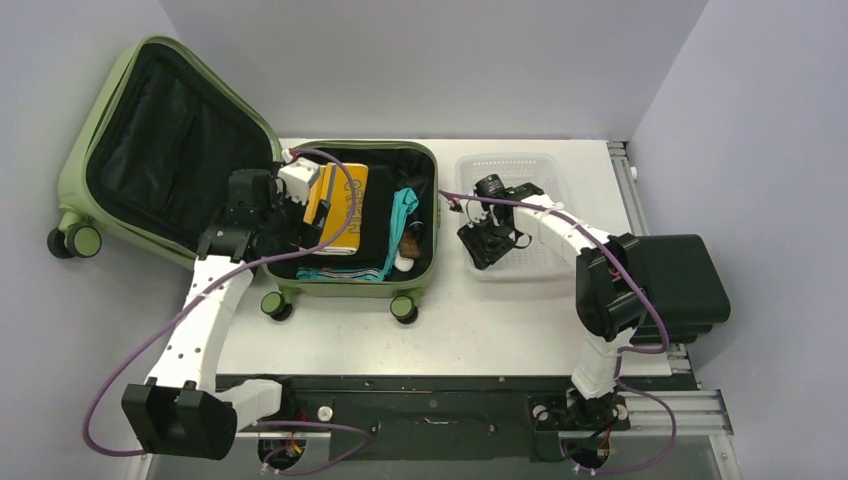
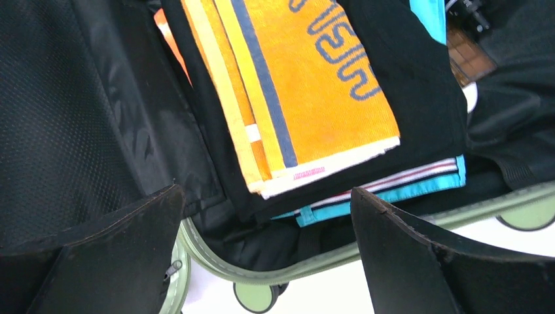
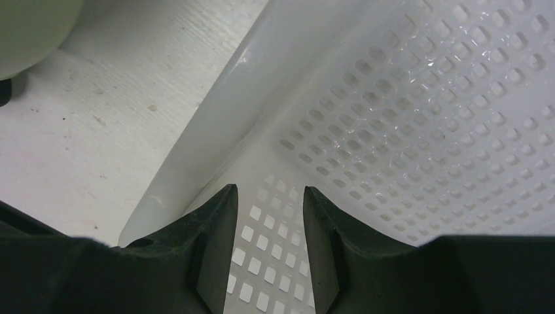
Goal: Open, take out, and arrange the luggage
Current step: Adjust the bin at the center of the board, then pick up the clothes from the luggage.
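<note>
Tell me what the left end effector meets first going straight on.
Most likely the orange towel topping the folded stack in the luggage; the left end effector, wide open, points at its near edge. Depth is unclear, so the black garment beneath could come first.

A robotics lab test cell — plain grey partition walls (image 1: pixel 440 60) box in a white counter (image 1: pixel 480 330) on bare aluminium rails (image 1: pixel 690 403), with the left arm (image 1: pixel 205 325) and right arm (image 1: pixel 597 365) bolted at its near edge, purple cables (image 1: pixel 86 425) looping loose from their bases.
</note>
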You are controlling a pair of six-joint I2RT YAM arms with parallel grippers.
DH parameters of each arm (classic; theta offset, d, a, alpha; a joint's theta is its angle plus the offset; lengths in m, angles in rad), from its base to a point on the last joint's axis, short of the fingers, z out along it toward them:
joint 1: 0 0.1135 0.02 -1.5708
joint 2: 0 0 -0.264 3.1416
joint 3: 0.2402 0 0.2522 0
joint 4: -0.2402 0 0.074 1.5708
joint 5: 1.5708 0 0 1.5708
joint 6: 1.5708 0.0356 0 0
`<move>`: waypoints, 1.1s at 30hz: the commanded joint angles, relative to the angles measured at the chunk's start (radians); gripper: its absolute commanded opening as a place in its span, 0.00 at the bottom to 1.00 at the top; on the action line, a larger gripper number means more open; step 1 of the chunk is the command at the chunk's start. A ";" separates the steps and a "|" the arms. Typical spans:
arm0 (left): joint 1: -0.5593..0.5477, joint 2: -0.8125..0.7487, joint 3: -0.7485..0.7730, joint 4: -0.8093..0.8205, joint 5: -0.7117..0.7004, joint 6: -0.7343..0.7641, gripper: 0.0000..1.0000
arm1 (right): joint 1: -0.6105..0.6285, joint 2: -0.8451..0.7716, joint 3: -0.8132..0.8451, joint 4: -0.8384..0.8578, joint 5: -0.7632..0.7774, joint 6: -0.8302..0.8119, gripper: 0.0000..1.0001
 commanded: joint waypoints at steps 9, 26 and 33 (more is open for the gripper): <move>0.006 0.105 0.086 0.135 0.012 -0.040 0.96 | 0.090 0.002 0.068 0.070 -0.142 0.118 0.39; 0.168 0.223 0.095 0.223 0.219 -0.167 0.96 | 0.046 -0.180 0.245 0.061 0.090 0.125 0.52; 0.256 0.305 0.114 0.193 0.461 -0.222 0.96 | 0.016 -0.075 0.463 0.099 -0.201 0.232 0.79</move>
